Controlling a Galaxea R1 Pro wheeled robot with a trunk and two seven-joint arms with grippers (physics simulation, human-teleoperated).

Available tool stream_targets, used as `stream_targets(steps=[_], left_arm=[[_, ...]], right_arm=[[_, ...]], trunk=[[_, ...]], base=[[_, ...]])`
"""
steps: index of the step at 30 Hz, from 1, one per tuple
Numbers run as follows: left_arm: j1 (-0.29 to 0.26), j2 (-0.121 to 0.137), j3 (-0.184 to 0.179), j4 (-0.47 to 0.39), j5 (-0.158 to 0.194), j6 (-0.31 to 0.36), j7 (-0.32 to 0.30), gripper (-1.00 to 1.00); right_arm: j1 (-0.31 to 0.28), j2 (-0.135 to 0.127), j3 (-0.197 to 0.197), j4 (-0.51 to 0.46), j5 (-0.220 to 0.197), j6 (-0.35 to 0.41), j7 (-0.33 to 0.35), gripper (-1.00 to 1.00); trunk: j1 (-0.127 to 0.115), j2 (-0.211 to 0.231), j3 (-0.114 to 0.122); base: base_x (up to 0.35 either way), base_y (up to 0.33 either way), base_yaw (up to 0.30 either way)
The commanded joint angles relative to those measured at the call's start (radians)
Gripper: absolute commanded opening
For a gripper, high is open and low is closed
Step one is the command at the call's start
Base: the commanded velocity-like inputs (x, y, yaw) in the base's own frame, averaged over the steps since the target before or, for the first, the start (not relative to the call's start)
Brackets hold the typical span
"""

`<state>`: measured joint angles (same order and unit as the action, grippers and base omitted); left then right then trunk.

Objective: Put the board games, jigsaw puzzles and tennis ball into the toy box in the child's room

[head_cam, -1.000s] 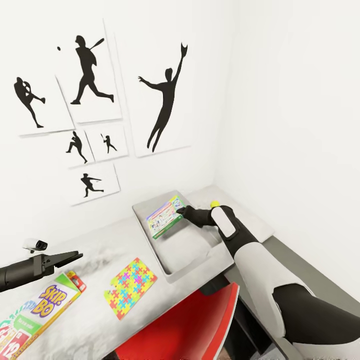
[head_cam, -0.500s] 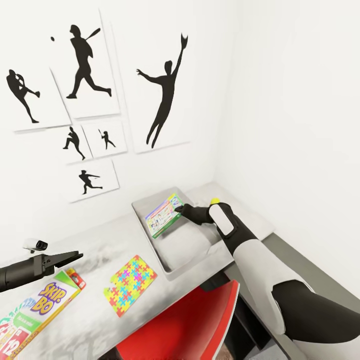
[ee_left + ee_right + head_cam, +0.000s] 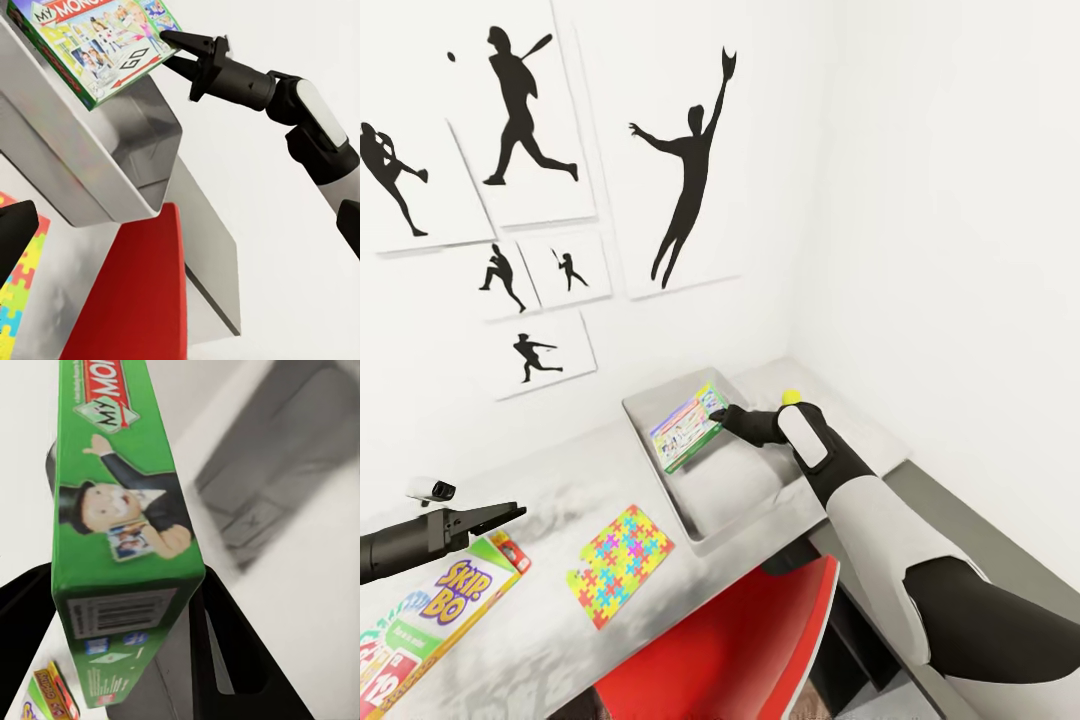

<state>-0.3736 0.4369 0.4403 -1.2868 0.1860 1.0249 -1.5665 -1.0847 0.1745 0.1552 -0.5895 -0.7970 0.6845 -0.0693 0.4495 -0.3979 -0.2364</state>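
White walls hung with baseball silhouettes [image 3: 690,170] back the table [image 3: 540,620]. Behind the right arm's wrist a tennis ball [image 3: 791,397] barely peeks out. Over the toy box [image 3: 705,505] the right gripper [image 3: 718,414] clamps the green-edged board game [image 3: 686,428], tilted. The left gripper [image 3: 495,516] above the edge-cropped Skip-Bo box [image 3: 425,615] is parted. Nearby lies a jigsaw puzzle [image 3: 620,562].

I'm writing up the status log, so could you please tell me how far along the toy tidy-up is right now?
Nothing looks dropped in the toy box yet. In hand: the right gripper holds the green-edged board game, tilted, over the box. Left on the table: the Skip-Bo game, one jigsaw puzzle and the tennis ball past the right wrist. The left gripper hovers open near Skip-Bo.
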Motion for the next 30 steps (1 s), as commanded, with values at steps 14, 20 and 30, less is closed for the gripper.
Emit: stream_targets(steps=[14, 20, 30], left_arm=[[0.0, 0.0, 0.0, 0.0, -0.002, 0.01, -0.004, 1.0], [-0.001, 0.0, 0.0, 0.0, -0.002, 0.009, -0.004, 1.0], [0.0, 0.0, 0.0, 0.0, -0.002, 0.009, -0.004, 1.0]], right_arm=[[-0.001, 0.0, 0.003, -0.01, -0.008, 0.001, -0.007, -1.0], [-0.001, 0.0, 0.004, -0.023, -0.008, 0.001, -0.006, -1.0], [-0.001, 0.0, 0.004, -0.026, -0.004, 0.001, -0.006, -1.0]], trunk=[[0.001, -0.002, -0.023], [0.001, -0.002, -0.024], [0.001, -0.002, -0.025]], base=[[0.0, 0.0, 0.0], [0.0, 0.0, 0.0], [0.0, 0.0, 0.0]])
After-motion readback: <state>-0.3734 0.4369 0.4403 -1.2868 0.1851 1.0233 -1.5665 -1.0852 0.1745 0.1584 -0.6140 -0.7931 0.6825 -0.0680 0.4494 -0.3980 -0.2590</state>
